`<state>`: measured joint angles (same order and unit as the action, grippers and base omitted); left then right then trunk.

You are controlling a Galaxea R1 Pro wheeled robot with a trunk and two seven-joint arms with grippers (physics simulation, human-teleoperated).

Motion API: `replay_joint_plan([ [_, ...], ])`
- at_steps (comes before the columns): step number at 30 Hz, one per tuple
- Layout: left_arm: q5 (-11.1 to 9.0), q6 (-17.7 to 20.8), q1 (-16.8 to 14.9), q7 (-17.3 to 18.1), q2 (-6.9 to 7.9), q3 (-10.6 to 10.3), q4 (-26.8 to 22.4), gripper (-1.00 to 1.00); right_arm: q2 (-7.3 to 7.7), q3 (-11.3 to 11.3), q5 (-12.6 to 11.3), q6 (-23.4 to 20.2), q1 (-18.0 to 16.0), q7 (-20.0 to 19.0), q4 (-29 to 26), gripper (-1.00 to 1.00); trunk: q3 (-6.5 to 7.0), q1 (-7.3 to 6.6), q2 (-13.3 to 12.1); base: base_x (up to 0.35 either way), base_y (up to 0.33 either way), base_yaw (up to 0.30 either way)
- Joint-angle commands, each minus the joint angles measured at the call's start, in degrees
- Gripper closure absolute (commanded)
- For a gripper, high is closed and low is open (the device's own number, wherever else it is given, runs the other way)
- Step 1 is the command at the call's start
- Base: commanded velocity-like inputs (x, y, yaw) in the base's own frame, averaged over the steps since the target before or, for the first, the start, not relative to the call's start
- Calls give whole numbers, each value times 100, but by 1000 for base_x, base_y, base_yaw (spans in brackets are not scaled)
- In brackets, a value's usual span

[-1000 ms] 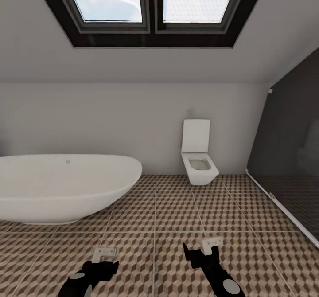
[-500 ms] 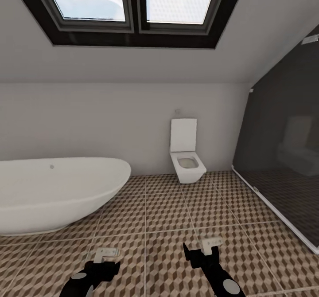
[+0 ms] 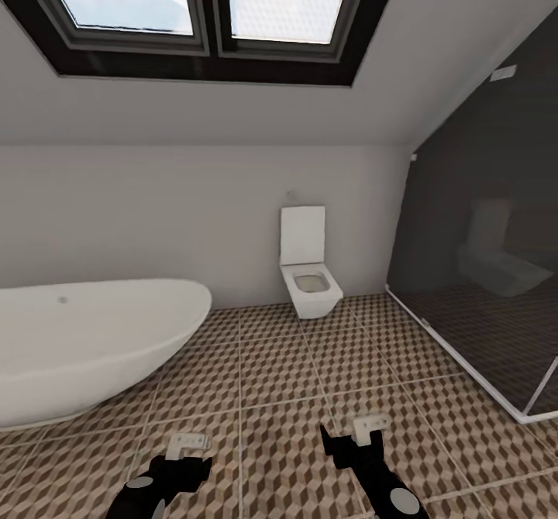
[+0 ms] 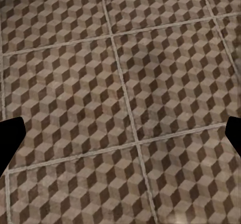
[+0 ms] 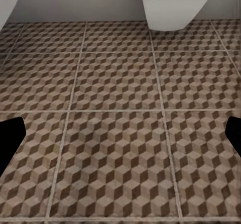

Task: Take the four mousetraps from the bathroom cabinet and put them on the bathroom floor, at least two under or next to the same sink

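The bathroom floor (image 3: 279, 364) of brown, beige and cream cube tiles stretches ahead of me. The mousetraps, the cabinet and the sink are out of view. My left gripper (image 3: 183, 465) hangs low over the tiles, open and empty. In the left wrist view its dark fingertips (image 4: 10, 143) stand far apart over bare floor (image 4: 125, 83). My right gripper (image 3: 355, 448) is also open with nothing in it. Its fingertips (image 5: 233, 133) frame tiles (image 5: 115, 93) that run up to the toilet (image 5: 175, 5).
A big oval white bathtub (image 3: 93, 341) lies on the left. A square white toilet (image 3: 310, 286) hangs on the back wall. A dark glass shower enclosure (image 3: 480, 271) closes the right side. A skylight (image 3: 201, 8) sits in the sloped ceiling.
The whole view has swung to the right: bathtub, toilet and window sit further left in the picture and more of the shower enclosure shows. Both arms hold the same pose.
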<state>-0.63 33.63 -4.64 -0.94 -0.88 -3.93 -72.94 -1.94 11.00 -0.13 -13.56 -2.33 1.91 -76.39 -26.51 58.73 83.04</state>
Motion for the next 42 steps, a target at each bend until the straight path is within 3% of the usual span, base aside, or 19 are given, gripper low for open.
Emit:
replay_joint_plan([
  [1, -8, 29, -2, -10, 0, -2, -6, -100, 1, 7, -2, -33, -4, 20, -8, -100, -6, 0, 4, 0, 0, -167],
  [42, -8, 31, -2, -12, 0, 1, -10, -100, 1, 7, -1, -33, -4, 10, 1, -100, -6, 0, 4, 0, -31, -163],
])
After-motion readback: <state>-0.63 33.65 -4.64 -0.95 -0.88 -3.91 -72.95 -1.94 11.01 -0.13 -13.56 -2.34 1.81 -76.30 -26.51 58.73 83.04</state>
